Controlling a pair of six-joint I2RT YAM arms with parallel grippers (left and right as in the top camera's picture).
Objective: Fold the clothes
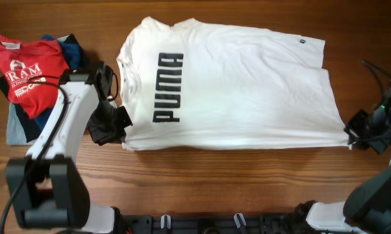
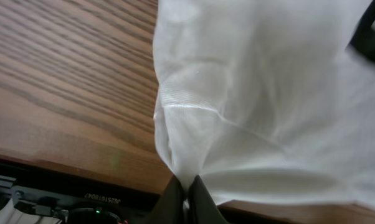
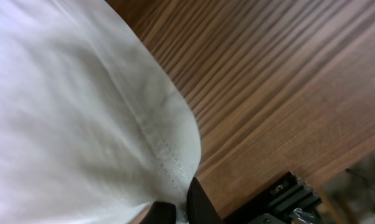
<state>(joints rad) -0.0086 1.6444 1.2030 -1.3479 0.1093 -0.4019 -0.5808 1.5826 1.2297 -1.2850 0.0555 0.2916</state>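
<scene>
Brown wooden tabletop [image 1: 247, 175] is covered, beside a red printed T-shirt [image 1: 20, 71], by a white cotton PUMA-lettered T-shirt [image 1: 247, 84] spread flat. Its near corners are pinched by the left gripper [image 1: 121, 132] and the right gripper [image 1: 350, 138], probably for folding that edge over.

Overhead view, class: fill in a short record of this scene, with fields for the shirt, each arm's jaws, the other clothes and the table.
shirt: white T-shirt, black PUMA lettering, spread on the table, collar end to the left
left jaws: shut on the shirt's near edge at the collar end
right jaws: shut on the shirt's near hem corner
other clothes: red T-shirt on dark garments, far left, apart from the white one
table: brown wood
</scene>
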